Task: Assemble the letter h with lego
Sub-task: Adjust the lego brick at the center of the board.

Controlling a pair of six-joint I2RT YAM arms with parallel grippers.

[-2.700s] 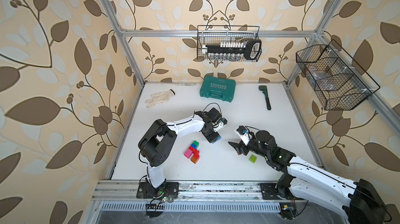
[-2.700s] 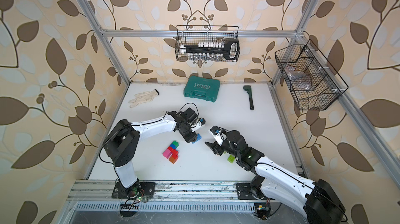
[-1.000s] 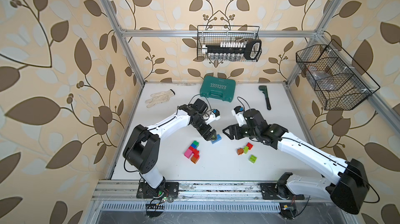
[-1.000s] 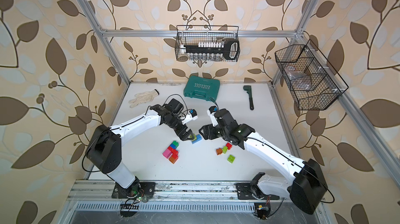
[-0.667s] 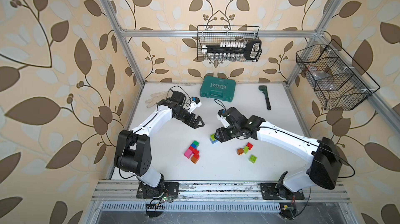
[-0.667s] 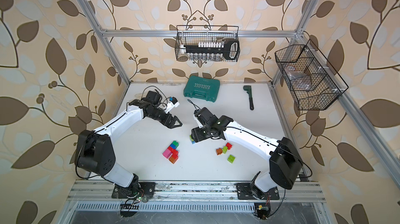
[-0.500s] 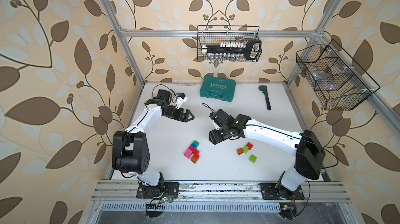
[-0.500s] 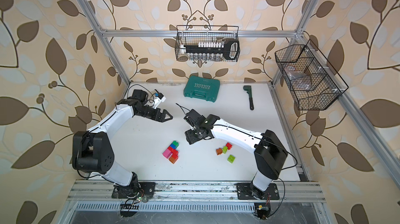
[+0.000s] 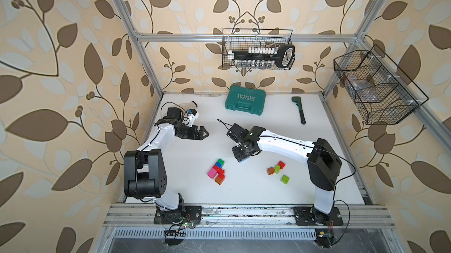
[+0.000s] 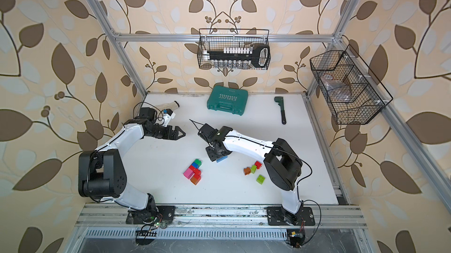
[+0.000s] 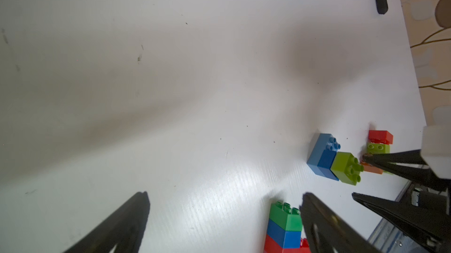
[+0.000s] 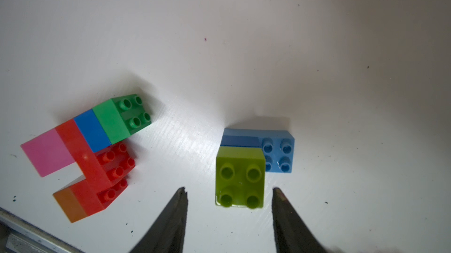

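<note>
My right fingers (image 12: 168,217) straddled the lime brick (image 12: 240,176) atop a blue brick (image 12: 278,152).
Neither touched it; my left fingers (image 11: 117,222) stood spread wide.

We read one marking: the word EXPLOIT in white capitals on the lid of the teal case (image 9: 245,104), legible in both top views. It appears upside down from the camera, with a row of white chevrons beside it. A smaller mark near the lid's far edge is too small to read.
</note>
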